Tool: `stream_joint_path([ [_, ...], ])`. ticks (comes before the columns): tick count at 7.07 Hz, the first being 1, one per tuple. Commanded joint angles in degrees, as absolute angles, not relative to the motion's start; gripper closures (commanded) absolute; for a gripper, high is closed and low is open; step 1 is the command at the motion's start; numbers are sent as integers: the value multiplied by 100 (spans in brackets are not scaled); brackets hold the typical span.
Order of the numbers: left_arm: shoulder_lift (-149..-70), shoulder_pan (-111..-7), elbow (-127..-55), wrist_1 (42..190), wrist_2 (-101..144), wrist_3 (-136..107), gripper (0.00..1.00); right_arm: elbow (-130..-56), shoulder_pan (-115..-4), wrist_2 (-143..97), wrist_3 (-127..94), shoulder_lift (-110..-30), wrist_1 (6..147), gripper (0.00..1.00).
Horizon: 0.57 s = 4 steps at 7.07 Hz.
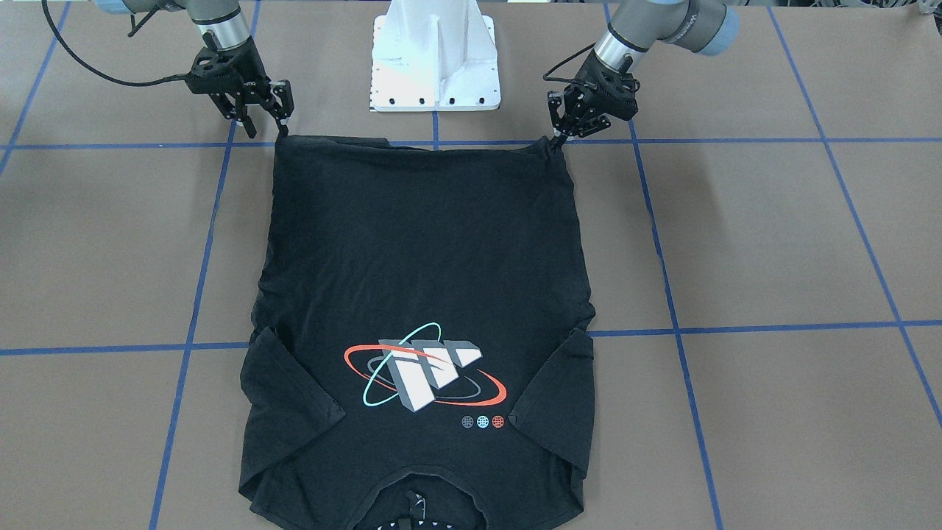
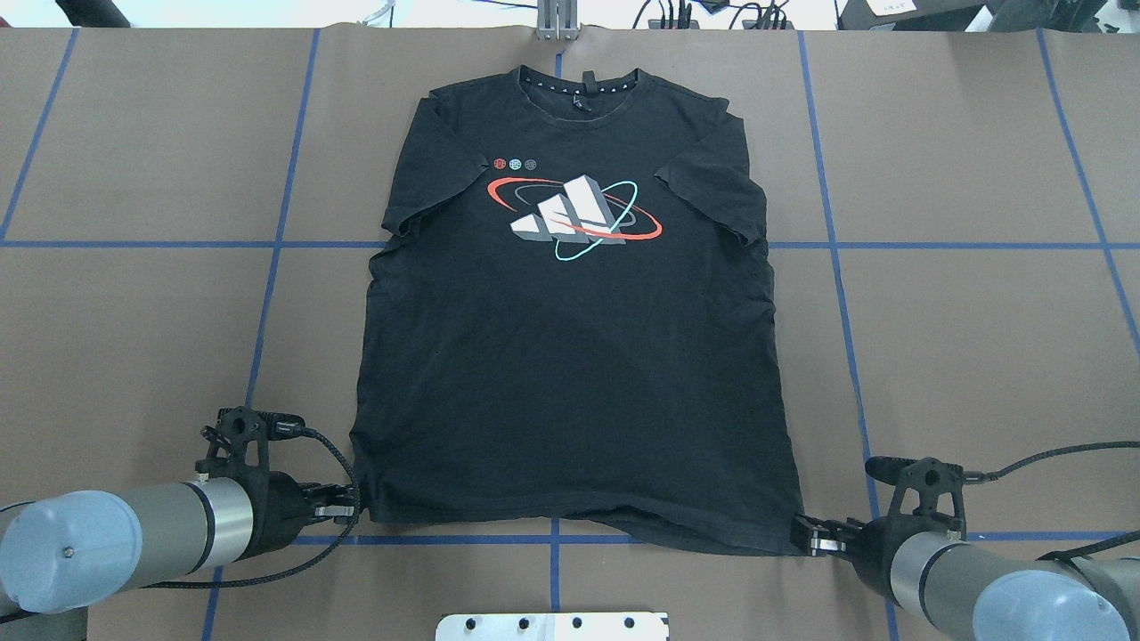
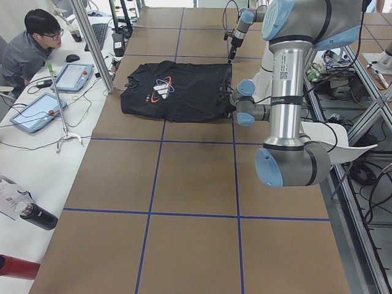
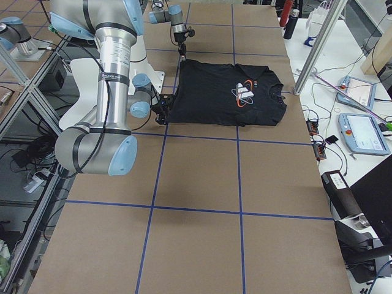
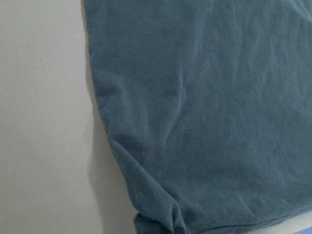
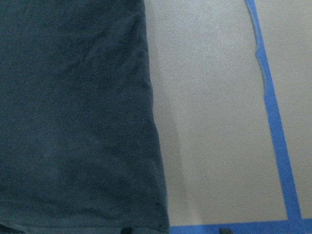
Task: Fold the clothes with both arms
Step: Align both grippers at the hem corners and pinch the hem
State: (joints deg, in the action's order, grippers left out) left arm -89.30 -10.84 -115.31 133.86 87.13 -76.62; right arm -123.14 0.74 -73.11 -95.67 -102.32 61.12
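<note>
The black shirt [image 2: 570, 356] lies flat and print up in the middle of the overhead view, with its collar close to the top edge of the table [image 2: 962, 356]. Bare brown table, crossed by blue tape lines [image 2: 276, 245], stretches wide on both sides of the shirt. Below the hem, the white base plate [image 2: 552, 626] sits near, at the bottom edge. In the front view the left gripper [image 1: 558, 138], upper right, has its fingers pinched together on one hem corner, and the cloth puckers up there. The right gripper [image 1: 266, 131], upper left, has its fingers spread around the other hem corner and grips nothing.
</note>
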Motion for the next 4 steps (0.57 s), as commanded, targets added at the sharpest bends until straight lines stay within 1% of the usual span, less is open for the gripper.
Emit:
stream_joint_path([
  [1,-8921,-1072,-11540,13386,8710,-7664,100,-12234,158,-7269,-9589,-10169,6108,37],
  [2,-8921,-1072,-11540,13386,8710,-7664,100,-12226,184,-7260,-9589,-10143,6117,44],
  [3,-8921,-1072,-11540,13386,8710,-7664,100,-12191,185,-7234,-9589,-9986,6317,49],
  [4,-8921,-1072,-11540,13386,8710,-7664,100,-12199,167,-7233,-9606,-9689,6702,54],
])
